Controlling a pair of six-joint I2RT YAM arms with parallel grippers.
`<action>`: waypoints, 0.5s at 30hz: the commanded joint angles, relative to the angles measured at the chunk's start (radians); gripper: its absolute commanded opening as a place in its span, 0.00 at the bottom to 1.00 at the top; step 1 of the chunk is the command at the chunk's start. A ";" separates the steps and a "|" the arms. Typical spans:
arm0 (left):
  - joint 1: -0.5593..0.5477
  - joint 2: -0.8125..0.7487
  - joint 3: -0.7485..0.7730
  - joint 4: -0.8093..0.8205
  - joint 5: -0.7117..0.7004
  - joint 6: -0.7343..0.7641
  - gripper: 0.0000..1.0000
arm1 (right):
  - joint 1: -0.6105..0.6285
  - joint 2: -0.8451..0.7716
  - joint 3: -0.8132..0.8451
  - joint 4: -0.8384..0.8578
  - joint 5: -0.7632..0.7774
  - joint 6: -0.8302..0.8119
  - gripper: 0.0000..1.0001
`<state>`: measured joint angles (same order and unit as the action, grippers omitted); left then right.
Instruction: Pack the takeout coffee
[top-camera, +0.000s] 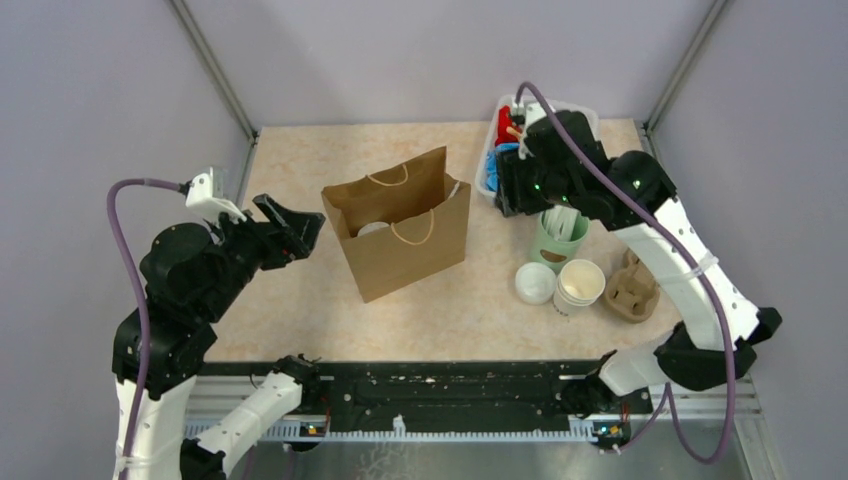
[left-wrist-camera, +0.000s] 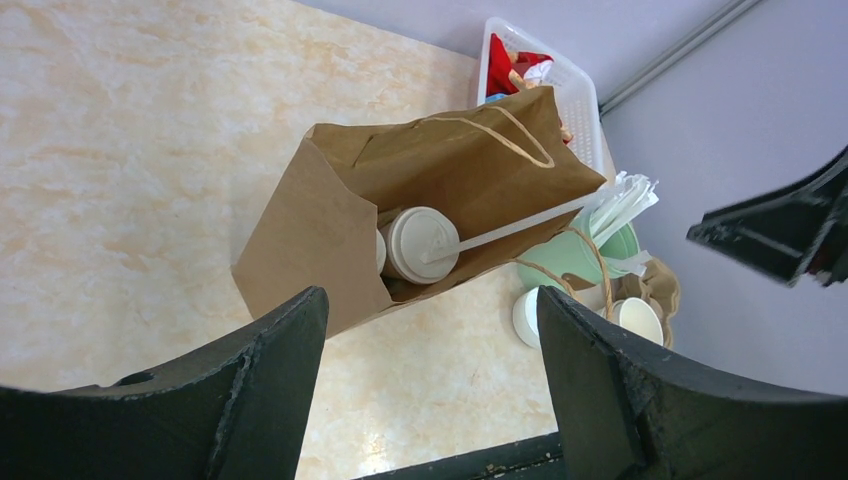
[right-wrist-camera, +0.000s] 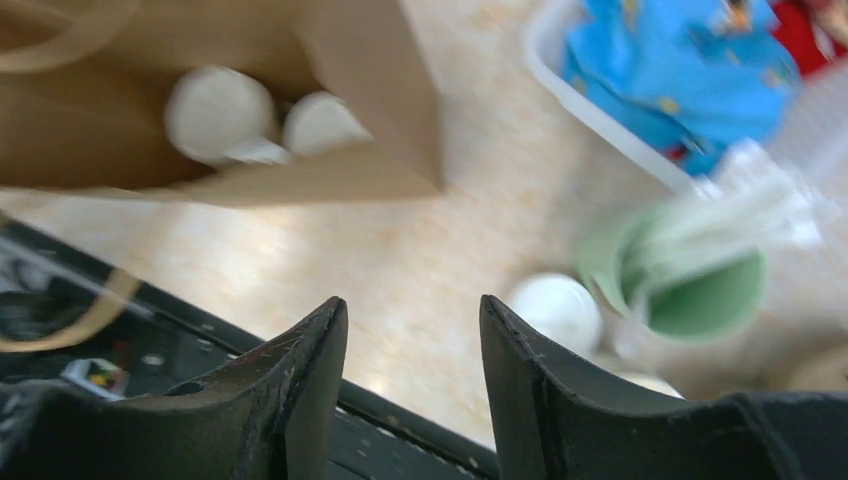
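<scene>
The takeout coffee (left-wrist-camera: 420, 243) stands inside the open brown paper bag (top-camera: 400, 230), its white lid facing up, with a second white lidded top (left-wrist-camera: 381, 250) touching its left side. A white wrapped straw (left-wrist-camera: 520, 225) lies across the lid and the bag's rim. In the right wrist view both lids (right-wrist-camera: 218, 112) show inside the bag (right-wrist-camera: 380, 110), blurred. My left gripper (top-camera: 300, 225) hovers left of the bag, open and empty; its wrist view looks down into the bag past wide-apart fingers (left-wrist-camera: 430, 300). My right gripper (top-camera: 508, 190) hangs to the right of the bag, open and empty (right-wrist-camera: 412, 310).
Right of the bag stand a green holder of wrapped straws (top-camera: 557, 238), a loose white lid (top-camera: 534, 283), a stack of lidless cups (top-camera: 580, 283) and a cardboard cup carrier (top-camera: 630, 285). A white basket (top-camera: 488, 165) with blue and red items sits at the back right.
</scene>
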<state>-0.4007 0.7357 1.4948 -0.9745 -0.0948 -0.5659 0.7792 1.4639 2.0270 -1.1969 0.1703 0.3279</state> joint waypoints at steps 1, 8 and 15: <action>0.000 0.003 -0.006 0.036 0.015 0.021 0.82 | -0.060 -0.140 -0.201 -0.124 0.171 -0.041 0.54; 0.000 0.005 -0.009 0.036 0.029 0.022 0.83 | -0.119 -0.256 -0.374 -0.104 0.134 0.014 0.56; 0.000 0.021 -0.003 0.049 0.053 0.023 0.82 | -0.119 -0.196 -0.342 0.312 -0.248 0.087 0.59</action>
<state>-0.4007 0.7361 1.4895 -0.9733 -0.0673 -0.5575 0.6632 1.2289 1.6520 -1.1900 0.1329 0.3466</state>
